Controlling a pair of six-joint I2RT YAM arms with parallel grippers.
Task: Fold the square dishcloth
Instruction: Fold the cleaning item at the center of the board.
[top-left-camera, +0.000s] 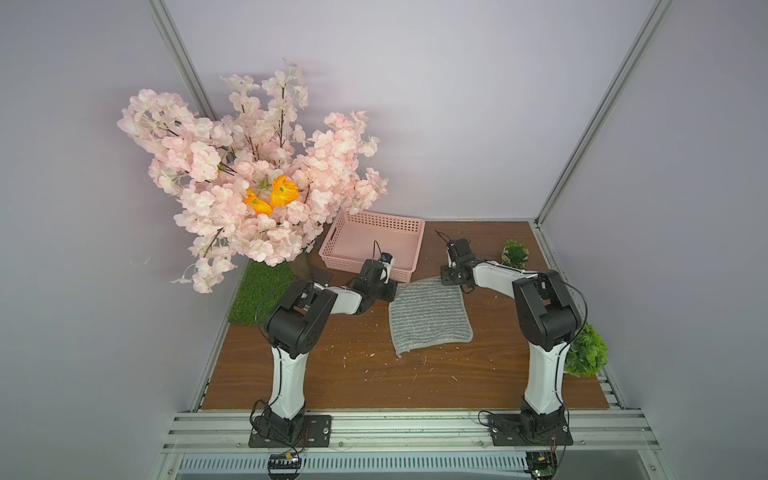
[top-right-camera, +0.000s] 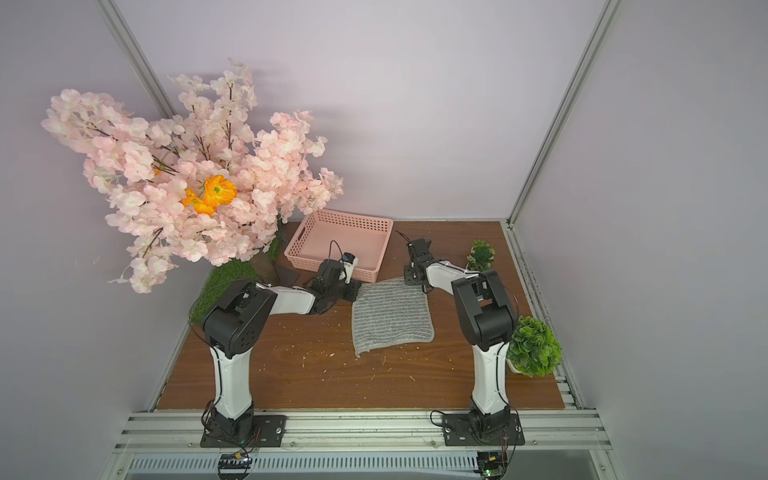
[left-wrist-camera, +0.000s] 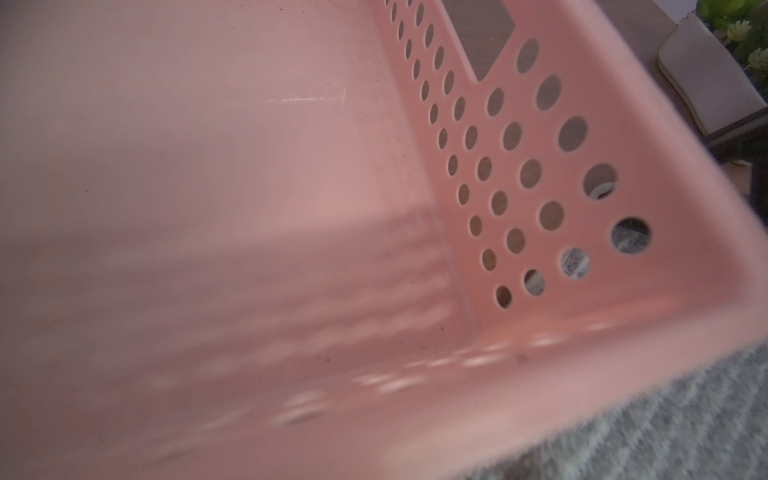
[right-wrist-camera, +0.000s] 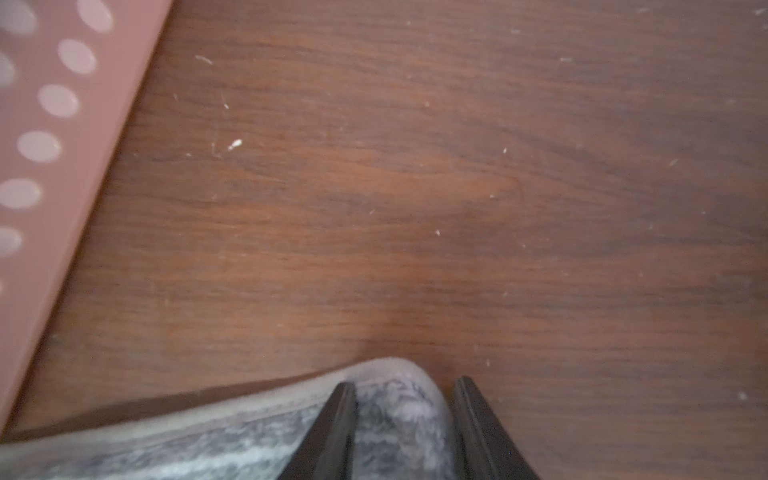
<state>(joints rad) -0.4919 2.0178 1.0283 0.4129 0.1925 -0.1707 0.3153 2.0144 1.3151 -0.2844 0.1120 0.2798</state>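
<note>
In both top views the square dishcloth (top-left-camera: 430, 316) (top-right-camera: 390, 318) is lying spread flat on the wooden table (top-left-camera: 353, 374) (top-right-camera: 291, 374), a little right of the frame's centre and just below the pink basket (top-left-camera: 374, 224) (top-right-camera: 349, 220). The left gripper (top-left-camera: 389, 290) (top-right-camera: 353, 289) is sitting at the cloth's upper left corner with its jaws closed, though the wrist is hiding whether they are pinching any fabric. The right gripper (top-left-camera: 456, 286) (top-right-camera: 416, 282) is reaching down at the upper right corner. In the left wrist view the basket's inside (left-wrist-camera: 208, 166) is filling most of the frame, and a blurred patch of the grey striped dishcloth (left-wrist-camera: 685, 428) is showing in the lower right corner. In the right wrist view the right gripper (right-wrist-camera: 403, 382) is standing at the bottom edge with its dark fingers (right-wrist-camera: 336, 436) apart. The dishcloth's rounded corner (right-wrist-camera: 208, 449) is lying between them on the table (right-wrist-camera: 415, 187), and the basket's perforated wall (right-wrist-camera: 104, 124) is running down the left edge.
</note>
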